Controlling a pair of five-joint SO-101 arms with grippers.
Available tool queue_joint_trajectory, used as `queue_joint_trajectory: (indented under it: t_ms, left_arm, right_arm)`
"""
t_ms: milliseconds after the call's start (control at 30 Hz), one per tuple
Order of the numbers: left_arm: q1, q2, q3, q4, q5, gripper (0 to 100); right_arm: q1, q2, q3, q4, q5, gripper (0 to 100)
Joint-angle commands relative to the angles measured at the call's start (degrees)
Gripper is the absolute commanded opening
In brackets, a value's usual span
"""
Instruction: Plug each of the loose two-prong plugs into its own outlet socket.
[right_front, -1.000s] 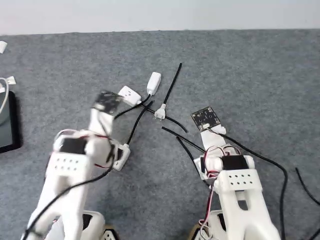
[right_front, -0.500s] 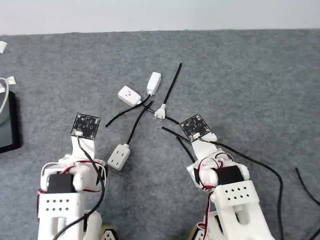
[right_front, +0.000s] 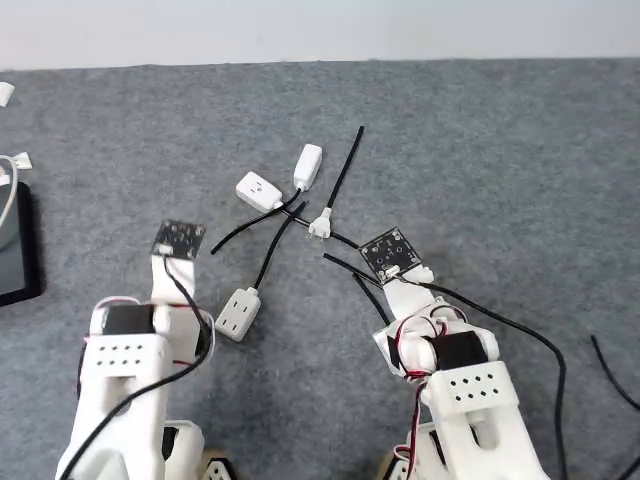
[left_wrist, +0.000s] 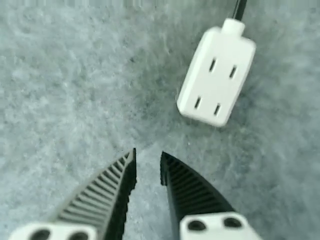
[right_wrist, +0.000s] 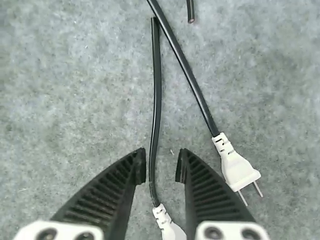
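Left gripper (left_wrist: 148, 167): in its wrist view we find the fingers a narrow gap apart with nothing between them, over the grey carpet (left_wrist: 75, 75).
Double socket (left_wrist: 216, 82): white, two pairs of slots face up, flat on the carpet ahead of the left gripper and apart from it.
Right gripper (right_wrist: 161, 167): jaws parted; a black cord (right_wrist: 156, 100) runs through the gap, not pinched.
Near plug (right_wrist: 165, 229): white, at that cord's end, low between the right jaws.
Side plug (right_wrist: 239, 170): white, two bare prongs, just beside one right finger.
High view, layout: the double socket lies between the left arm (right_front: 130, 350) and the right arm (right_front: 460, 370), closer to the left. A single socket (right_front: 258, 190) and a white cord end (right_front: 308, 166) lie farther out, near each other.
Far plug (right_front: 321, 224): white, between those and the right arm. We cannot tell whether it is one of the two plugs seen from the right wrist.
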Motion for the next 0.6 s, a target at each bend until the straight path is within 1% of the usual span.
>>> queue_joint_trajectory:
  t_ms: [0,200,300,467,533,567]
  left_arm:
    - [0.4,2.9,-8.7,2.3,0.4,1]
    - [8.4,7.5,-16.2,9.1,0.4,1]
    - [11.4,9.7,-19.5,10.7,0.4,1]
    - [11.8,11.5,-21.4,10.4,0.4,1]
    - [10.5,11.5,-20.9,8.9,0.4,1]
    - [8.7,11.5,-20.4,7.6,0.4,1]
  right_arm:
    - [-0.2,-1.5,-0.3,0.1,0.3,11.5]
    - [-0.2,-1.5,-0.3,0.1,0.3,11.5]
    - [-0.2,-1.5,-0.3,0.1,0.4,11.5]
    - [1.7,-1.5,-0.4,0.1,0.3,11.5]
    - [2.2,-1.9,-0.4,0.1,0.3,11.5]
    - [2.2,-2.0,-0.4,0.1,0.3,11.5]
